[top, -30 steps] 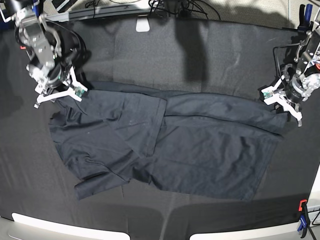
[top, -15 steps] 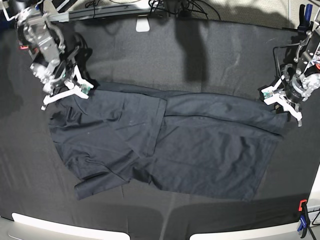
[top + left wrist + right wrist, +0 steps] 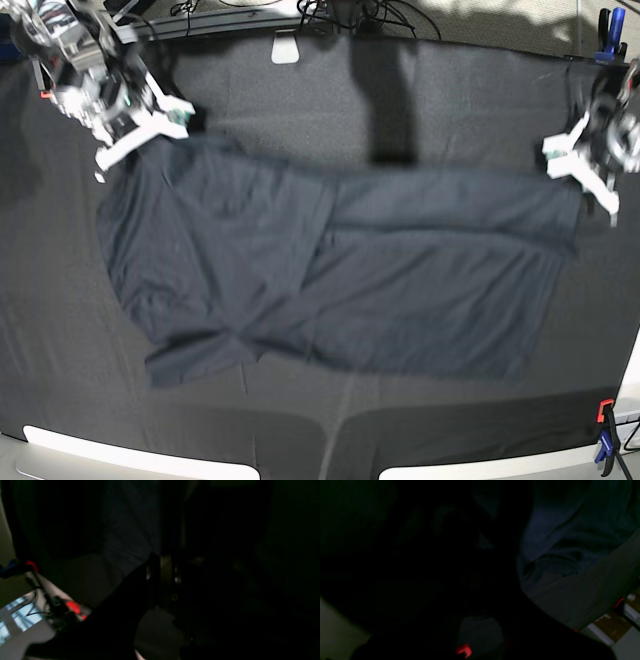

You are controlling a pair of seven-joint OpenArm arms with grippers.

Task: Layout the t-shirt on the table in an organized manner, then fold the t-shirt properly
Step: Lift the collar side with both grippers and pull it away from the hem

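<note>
The table point(image 3: 450, 90) is covered in matte black fabric with faint creases (a blue clamp point(image 3: 604, 28) at the far corner, an orange-and-blue clamp point(image 3: 605, 440) at the near one), with cables point(image 3: 340, 12) along the far edge. The t-shirt point(image 3: 330, 280) lies spread across its middle, wrinkled. The right gripper point(image 3: 135, 125) and left gripper point(image 3: 585, 165) each have fingers pinched on a far corner of the shirt.
</note>
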